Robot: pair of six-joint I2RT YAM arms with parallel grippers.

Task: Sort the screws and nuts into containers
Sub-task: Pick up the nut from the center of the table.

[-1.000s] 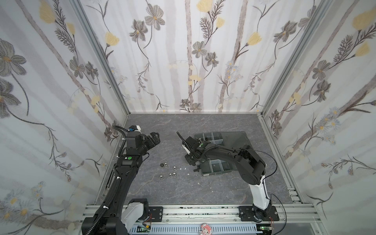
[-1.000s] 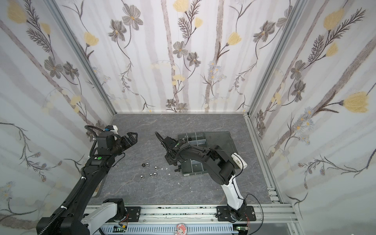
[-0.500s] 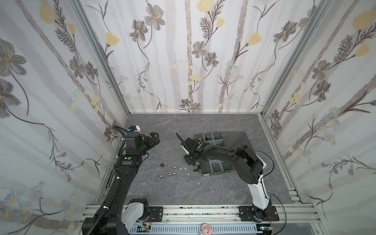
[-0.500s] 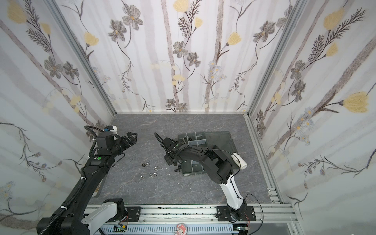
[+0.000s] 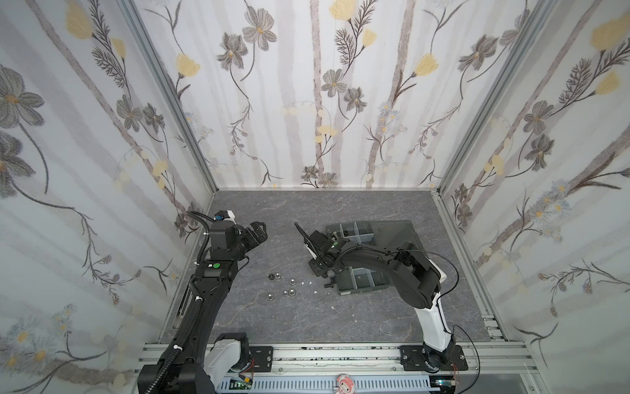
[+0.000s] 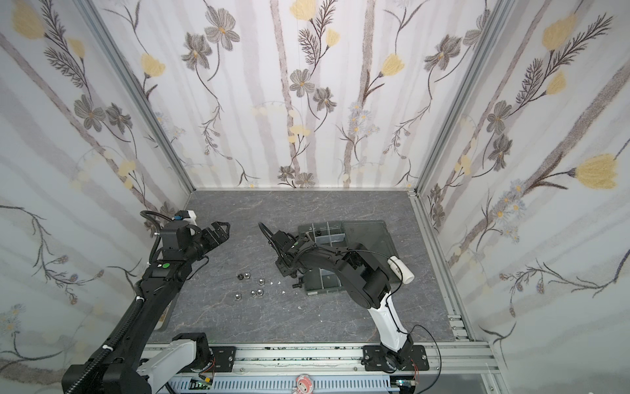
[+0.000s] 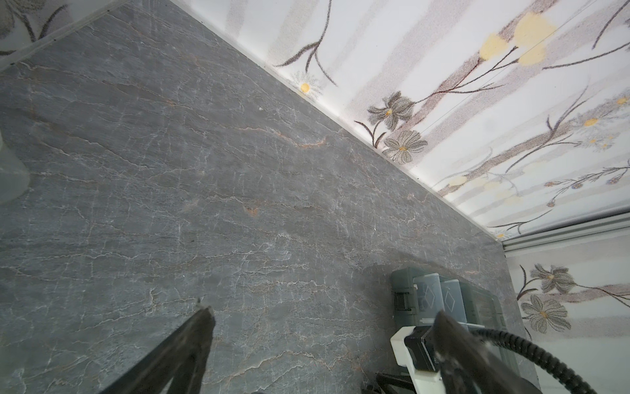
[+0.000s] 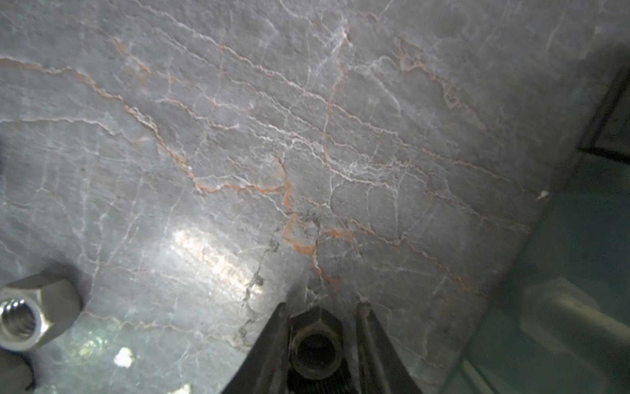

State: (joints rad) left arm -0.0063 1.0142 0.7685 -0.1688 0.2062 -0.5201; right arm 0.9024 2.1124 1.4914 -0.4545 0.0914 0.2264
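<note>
Several nuts lie loose on the grey floor, among them a black nut (image 5: 271, 277) and silver domed ones (image 5: 292, 281) (image 6: 259, 292). My right gripper (image 8: 320, 327) hangs low just left of the containers (image 5: 361, 228) (image 6: 327, 228), with its fingers closed round a black nut (image 8: 315, 341). A silver nut (image 8: 30, 317) lies to one side of it. A blurred silver cylinder (image 8: 572, 307), possibly one of the screws, shows through the box's translucent wall. My left gripper (image 7: 324, 317) (image 5: 259, 229) is open and empty above the back left floor.
The organizer's flat lid (image 5: 399, 235) lies open behind the right arm. Small white specks (image 5: 311, 282) dot the floor between the nuts and the box. Flowered walls close in three sides, and an aluminium rail (image 5: 324, 354) runs along the front.
The right gripper's jaws have narrowed round the black nut, and the arm has barely shifted. The left arm has not moved.
</note>
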